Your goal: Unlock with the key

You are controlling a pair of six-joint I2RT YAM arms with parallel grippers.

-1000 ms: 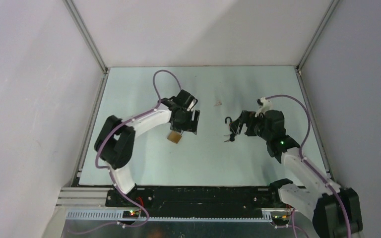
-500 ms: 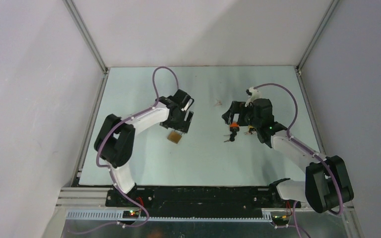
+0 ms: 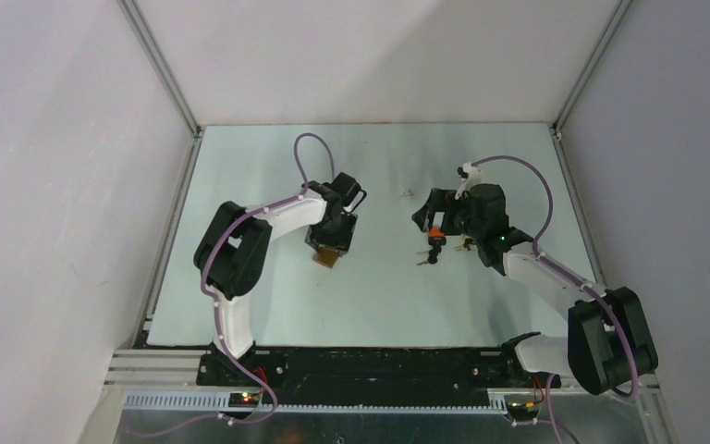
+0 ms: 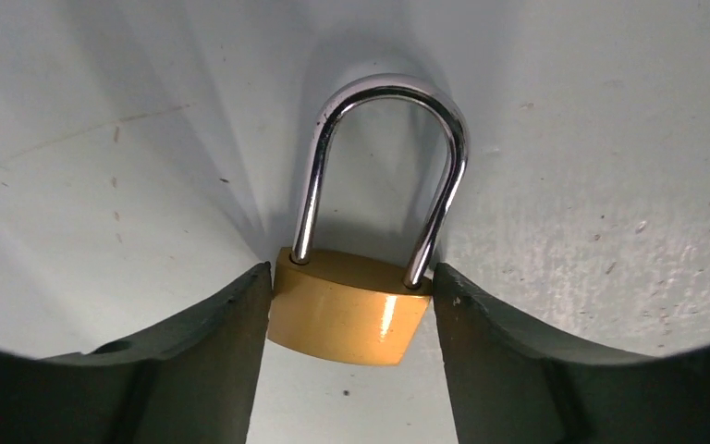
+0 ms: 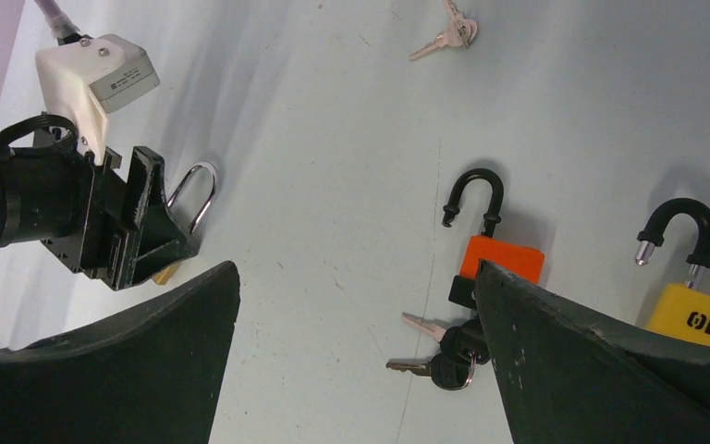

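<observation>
A brass padlock with a steel shackle lies flat on the pale table. My left gripper points down at it, and its dark fingers press against both sides of the brass body. From above, the padlock shows just below the left gripper. My right gripper hangs open above the table with nothing between its fingers. A pair of black-headed keys lies below it, beside an orange padlock.
A yellow padlock with a black shackle lies right of the orange one. A small bunch of silver keys lies farther back on the table. White walls close in the table on three sides.
The left gripper has shifted nearer over the brass padlock and its jaws have narrowed onto the body. The right arm swung left and back a second ago and has since stayed nearly still.
</observation>
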